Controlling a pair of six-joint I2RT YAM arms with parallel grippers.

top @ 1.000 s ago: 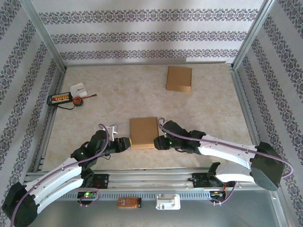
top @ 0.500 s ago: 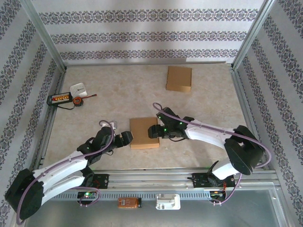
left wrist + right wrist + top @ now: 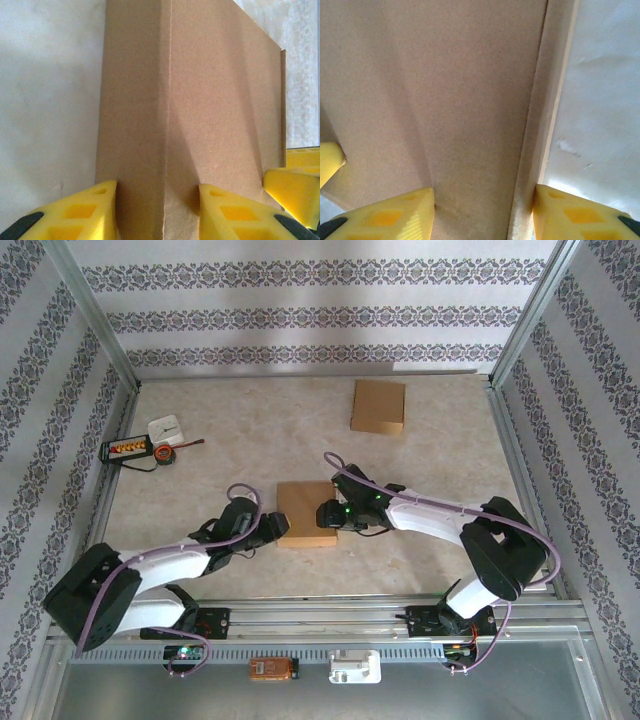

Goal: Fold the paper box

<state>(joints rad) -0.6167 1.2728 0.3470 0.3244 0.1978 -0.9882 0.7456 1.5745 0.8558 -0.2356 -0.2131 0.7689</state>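
The brown paper box (image 3: pixel 305 513) lies closed and flat-topped at the middle of the table. My left gripper (image 3: pixel 277 528) is at its left near edge. In the left wrist view the box (image 3: pixel 200 100) fills the frame, and the left gripper (image 3: pixel 159 210) is closing across its long fold edge, one yellow finger on the side wall, the other on the top. My right gripper (image 3: pixel 328 515) is at the box's right side. In the right wrist view its part-open gripper (image 3: pixel 484 212) straddles the box's right edge.
A second flat brown cardboard piece (image 3: pixel 378 406) lies at the back right. A small tool holder (image 3: pixel 130 450), a white block (image 3: pixel 166 428) and an orange-black part (image 3: pixel 165 453) sit at the far left. Metal frame rails (image 3: pixel 520 470) border the table.
Both grippers shifted along the box's sides away from the bases. The box slid a little farther from the near edge.
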